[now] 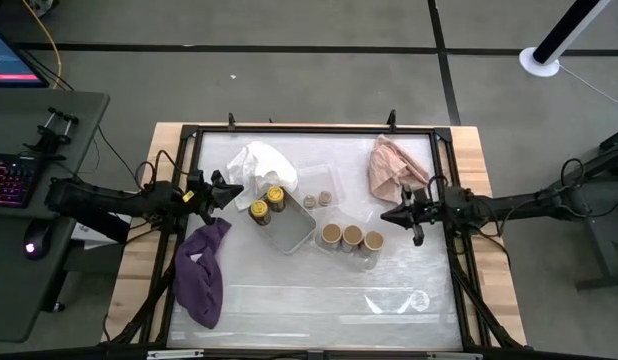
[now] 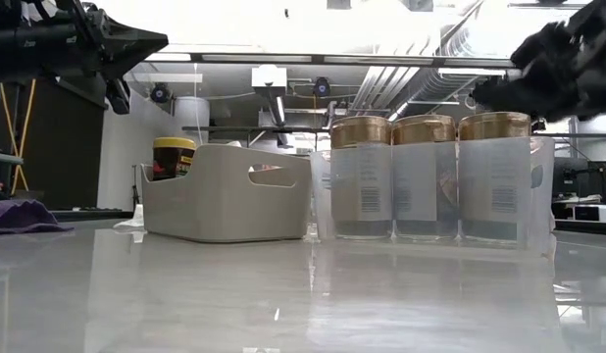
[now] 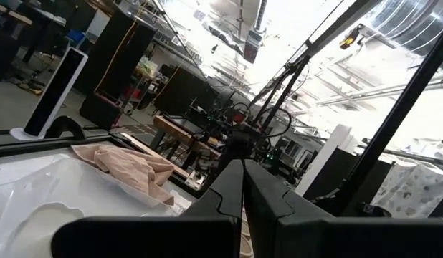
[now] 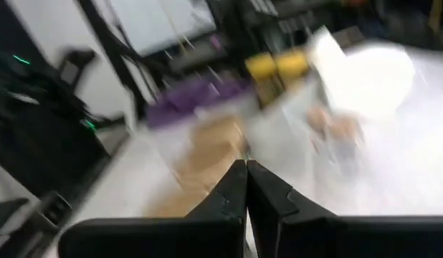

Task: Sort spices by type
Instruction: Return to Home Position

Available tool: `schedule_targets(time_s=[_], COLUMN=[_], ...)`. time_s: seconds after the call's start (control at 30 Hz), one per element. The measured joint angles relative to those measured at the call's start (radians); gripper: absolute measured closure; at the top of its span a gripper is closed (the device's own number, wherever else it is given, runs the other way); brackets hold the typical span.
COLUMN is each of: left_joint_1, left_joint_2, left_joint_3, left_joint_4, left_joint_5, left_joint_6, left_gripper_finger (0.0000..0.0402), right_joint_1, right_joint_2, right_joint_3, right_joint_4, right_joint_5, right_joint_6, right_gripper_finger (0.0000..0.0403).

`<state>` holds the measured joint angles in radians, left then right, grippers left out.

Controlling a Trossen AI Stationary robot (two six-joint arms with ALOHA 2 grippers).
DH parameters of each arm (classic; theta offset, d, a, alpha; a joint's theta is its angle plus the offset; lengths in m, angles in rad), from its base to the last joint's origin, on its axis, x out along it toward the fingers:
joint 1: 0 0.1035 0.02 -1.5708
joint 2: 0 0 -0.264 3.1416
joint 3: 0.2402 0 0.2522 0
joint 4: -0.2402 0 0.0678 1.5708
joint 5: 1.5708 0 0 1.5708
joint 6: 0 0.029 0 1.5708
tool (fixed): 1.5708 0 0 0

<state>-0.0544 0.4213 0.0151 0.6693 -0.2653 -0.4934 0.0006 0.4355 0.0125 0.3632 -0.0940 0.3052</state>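
Two dark round jars with yellow lids (image 1: 259, 210) standing touching at one end of the smooth grey rectangular tray (image 1: 295, 239); three wider clear-walled cylinders with tan tops (image 1: 353, 237) in a row just beside it; two tiny brownish jars (image 1: 310, 201) near; left gripper (image 1: 229, 190) and right gripper (image 1: 387, 214) clenched empty, raised at opposite sides.

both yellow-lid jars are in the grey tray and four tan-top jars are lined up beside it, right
Not quite: the high view shows three tan-top jars in the row, not four. The two yellow-lid jars are indeed in the grey tray.
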Motion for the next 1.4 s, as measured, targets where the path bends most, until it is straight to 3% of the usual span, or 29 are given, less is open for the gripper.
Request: schedule_targets(time_s=[0.4, 0.47, 0.73, 0.93, 1.23, 1.4], left_joint_1=[0.0, 0.0, 0.0, 0.0, 0.0, 0.0], left_joint_2=[0.0, 0.0, 0.0, 0.002, 0.005, -0.106], left_joint_3=[0.0, 0.0, 0.0, 0.0, 0.0, 0.0], left_joint_4=[0.0, 0.0, 0.0, -0.005, -0.041, -0.146], left_joint_5=[0.0, 0.0, -0.002, -0.006, -0.006, -0.006], left_joint_6=[0.0, -0.001, -0.001, -0.001, -0.001, -0.001], left_gripper_finger=[0.0402, 0.0402, 0.0402, 0.0402, 0.0402, 0.0402], right_joint_1=[0.0, 0.007, 0.042, 0.06, 0.056, 0.056], right_joint_2=[0.006, -0.032, -0.429, -0.436, -0.436, -0.432], right_joint_3=[0.004, 0.003, 0.0, -0.001, -0.003, -0.003], right_joint_4=[-0.363, -0.362, -0.354, -0.225, -0.273, -0.278], right_joint_5=[0.032, 0.052, 0.084, 0.093, 0.093, 0.092], right_joint_6=[0.059, 0.058, 0.053, 0.053, 0.053, 0.053], right_gripper_finger=[0.0402, 0.0402, 0.0402, 0.0402, 0.0402, 0.0402])
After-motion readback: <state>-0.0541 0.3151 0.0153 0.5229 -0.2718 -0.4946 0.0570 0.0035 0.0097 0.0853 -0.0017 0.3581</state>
